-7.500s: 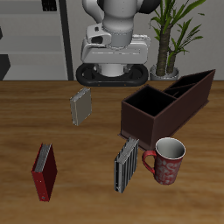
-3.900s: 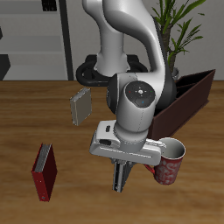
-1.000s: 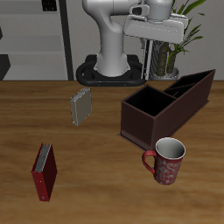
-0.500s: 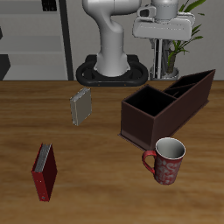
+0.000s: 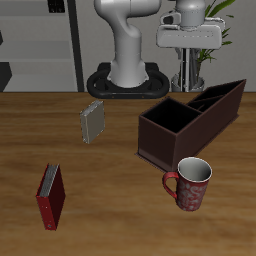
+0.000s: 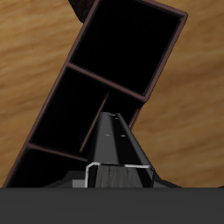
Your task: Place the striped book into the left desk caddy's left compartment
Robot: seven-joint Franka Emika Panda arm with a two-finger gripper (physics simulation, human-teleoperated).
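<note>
My gripper [image 5: 187,48] is high above the table's back, shut on the striped book [image 5: 186,70], which hangs upright below it. The left desk caddy [image 5: 153,137], a long maroon-brown box with a black inside and dividers, lies on the table below and nearer the front. In the wrist view the book [image 6: 118,144] shows edge-on between my fingers, over the caddy's compartments. The caddy's wall [image 6: 164,54] and its dividers show beneath it. The book is well above the caddy and touches nothing.
A grey book [image 5: 92,122] stands toward the table's back, left of the middle. A red book [image 5: 50,196] stands near the front edge. A red patterned mug [image 5: 190,184] stands in front of the caddy. A potted plant [image 5: 210,40] is behind the gripper.
The striped book was taken from beside the mug and lifted high. Over the last second my gripper has moved sideways with it, toward the plant, above the caddy's far part.
</note>
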